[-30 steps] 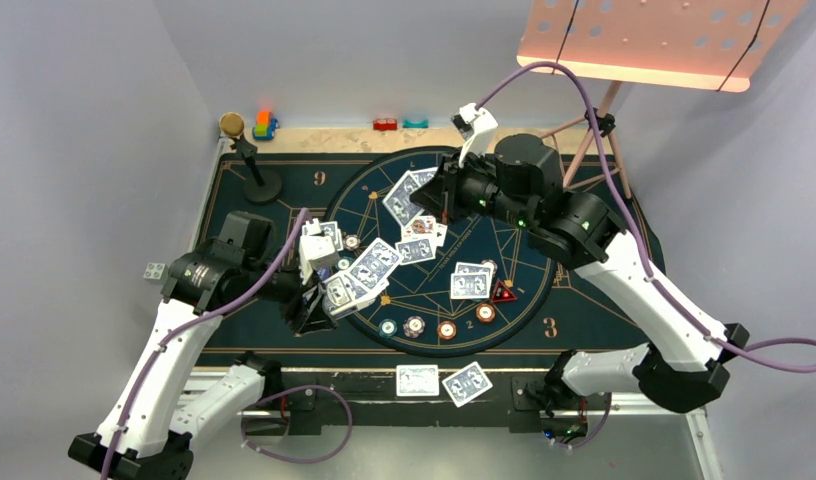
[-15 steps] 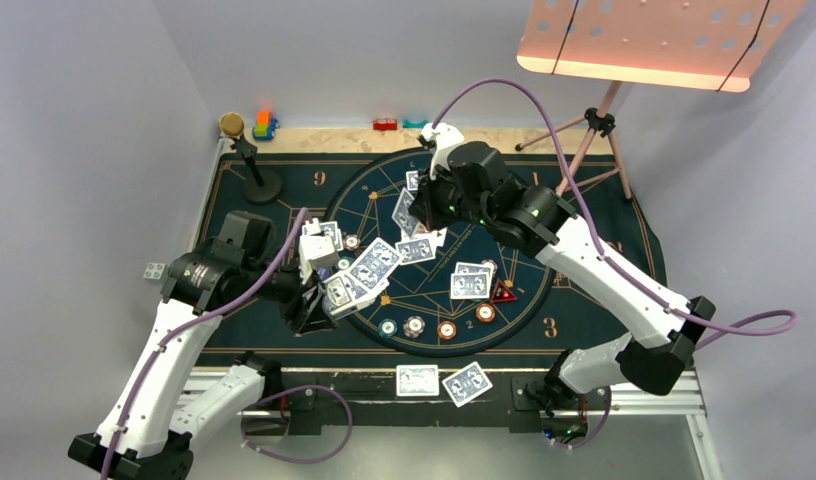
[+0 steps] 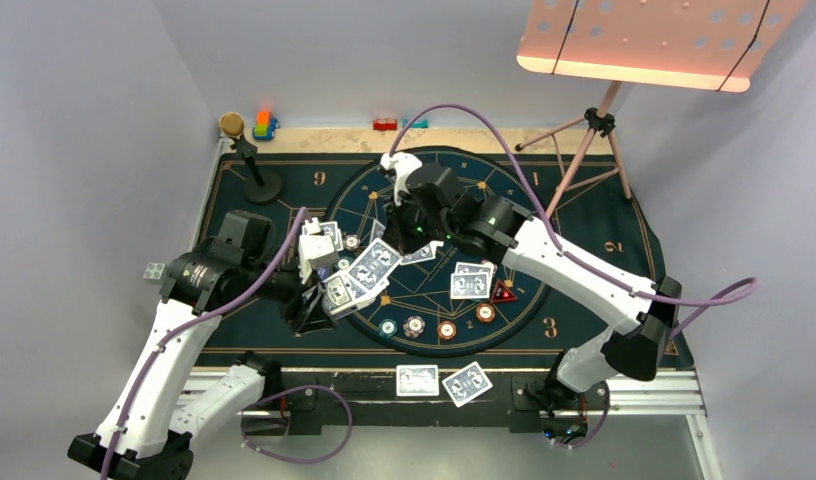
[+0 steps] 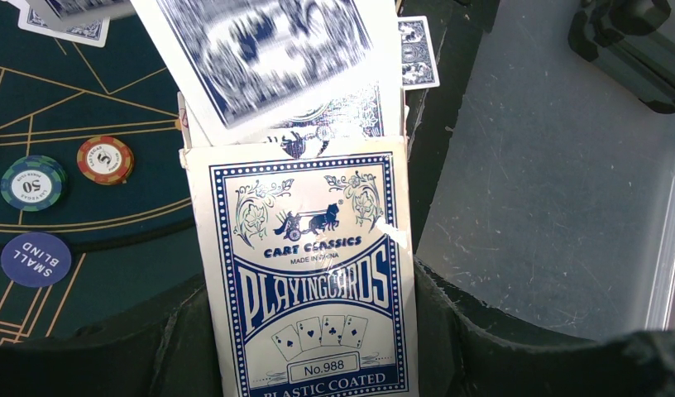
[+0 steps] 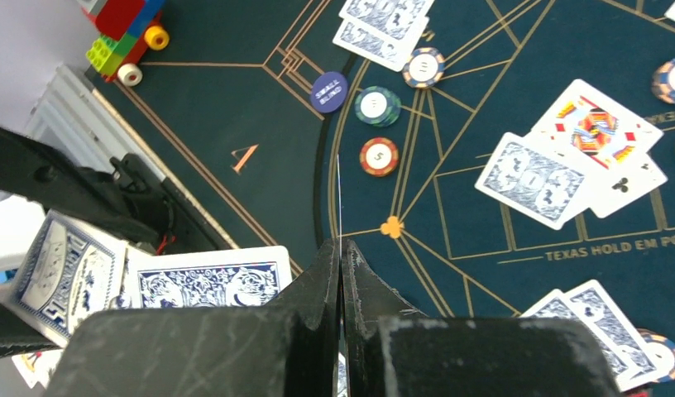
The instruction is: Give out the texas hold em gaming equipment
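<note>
My left gripper (image 3: 314,292) is shut on a white-and-blue playing card box (image 4: 309,273), with blue-backed cards (image 4: 268,50) sticking out of its top. My right gripper (image 5: 341,248) is shut on one card (image 5: 340,190), seen edge-on as a thin line; in the top view it (image 3: 396,226) hovers just right of the box (image 3: 339,292). Teal (image 5: 377,106), red-white (image 5: 379,156) and blue "small blind" (image 5: 328,91) chips lie on the mat. More cards (image 5: 533,178) lie nearby, two face-up (image 5: 595,128). The red triangular marker (image 3: 502,292) sits beside a card pair (image 3: 471,281).
Two cards (image 3: 417,380) lie on the front rail. A row of chips (image 3: 416,326) lines the circle's near edge. A black stand with a cork top (image 3: 246,160) and toy blocks (image 3: 264,124) stand at back left. A tripod stand (image 3: 594,130) is at back right.
My right arm has swung left across the circle, carrying its card, and now hangs close to the box. The left arm and box have not moved.
</note>
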`<state>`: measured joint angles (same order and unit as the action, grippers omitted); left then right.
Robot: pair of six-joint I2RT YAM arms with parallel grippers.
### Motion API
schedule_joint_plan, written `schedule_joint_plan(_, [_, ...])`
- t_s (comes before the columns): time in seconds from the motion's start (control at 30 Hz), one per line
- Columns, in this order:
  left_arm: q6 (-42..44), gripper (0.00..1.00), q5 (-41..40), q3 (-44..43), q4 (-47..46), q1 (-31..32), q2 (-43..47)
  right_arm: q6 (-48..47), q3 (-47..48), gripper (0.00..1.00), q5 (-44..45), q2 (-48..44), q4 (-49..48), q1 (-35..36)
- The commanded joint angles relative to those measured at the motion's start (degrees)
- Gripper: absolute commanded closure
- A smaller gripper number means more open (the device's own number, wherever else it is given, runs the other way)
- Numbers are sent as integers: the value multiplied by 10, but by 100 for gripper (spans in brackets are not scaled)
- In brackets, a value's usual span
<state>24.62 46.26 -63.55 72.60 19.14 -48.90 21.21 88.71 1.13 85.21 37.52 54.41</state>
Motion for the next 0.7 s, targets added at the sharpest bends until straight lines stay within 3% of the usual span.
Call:
schedule_joint_plan(0.0, [1, 100, 22, -23, -4, -3, 0, 21, 18, 100, -7, -1, -19, 29])
schedule_joint_plan(0.3, [0, 100, 22, -20, -5, -2, 3, 52, 36, 100, 4, 21, -7, 73])
schedule_joint_plan(0.67, [4, 100, 18, -11, -4, -3, 6, 41, 66, 100, 106, 7, 68, 42])
